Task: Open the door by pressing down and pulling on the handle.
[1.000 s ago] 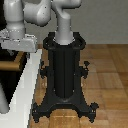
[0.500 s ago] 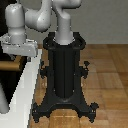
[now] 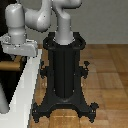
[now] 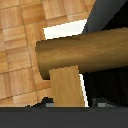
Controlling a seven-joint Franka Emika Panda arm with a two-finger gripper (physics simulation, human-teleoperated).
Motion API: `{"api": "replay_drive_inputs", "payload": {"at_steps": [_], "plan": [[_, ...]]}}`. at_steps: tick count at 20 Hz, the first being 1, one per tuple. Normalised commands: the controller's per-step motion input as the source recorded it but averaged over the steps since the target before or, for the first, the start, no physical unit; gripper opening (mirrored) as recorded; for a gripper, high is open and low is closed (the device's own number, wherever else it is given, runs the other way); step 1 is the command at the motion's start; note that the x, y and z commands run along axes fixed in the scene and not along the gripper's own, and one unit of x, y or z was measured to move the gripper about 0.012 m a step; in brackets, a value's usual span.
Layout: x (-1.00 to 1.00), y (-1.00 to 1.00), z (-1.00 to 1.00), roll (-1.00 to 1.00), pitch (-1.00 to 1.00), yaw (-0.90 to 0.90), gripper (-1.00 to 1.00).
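Observation:
The black door [image 3: 9, 82] stands at the exterior view's left, inside a white frame [image 3: 27, 85]. The tan-brown handle [image 3: 7, 65] sticks out from it just under my gripper [image 3: 19, 59]. In the wrist view the handle [image 4: 80, 50] is a thick wooden bar very close to the camera. Its stem [image 4: 67, 87] runs down toward me, with the black door [image 4: 112, 22] behind it. My gripper [image 4: 72, 105] shows only as two dark fingertips [image 4: 46, 104] set apart on either side of the stem. They look open and not closed on anything.
The robot's black pedestal [image 3: 64, 70] with spread feet stands mid-view on the wooden floor [image 3: 107, 75]. A grey post [image 3: 3, 107] rises at the exterior view's lower left beside the white frame.
My hand has sunk slightly toward the handle. The door and the handle have not visibly moved.

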Motion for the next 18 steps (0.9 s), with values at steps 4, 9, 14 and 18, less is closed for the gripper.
{"api": "replay_drive_inputs", "payload": {"at_steps": [4, 9, 14, 18], "plan": [[0.00, 0.00, 0.00, 0.00, 0.00, 0.00, -1.00], [0.00, 0.00, 0.00, 0.00, 0.00, 0.00, -1.00], [0.00, 0.00, 0.00, 0.00, 0.00, 0.00, -1.00], [0.00, 0.00, 0.00, 0.00, 0.00, 0.00, -1.00]]}}
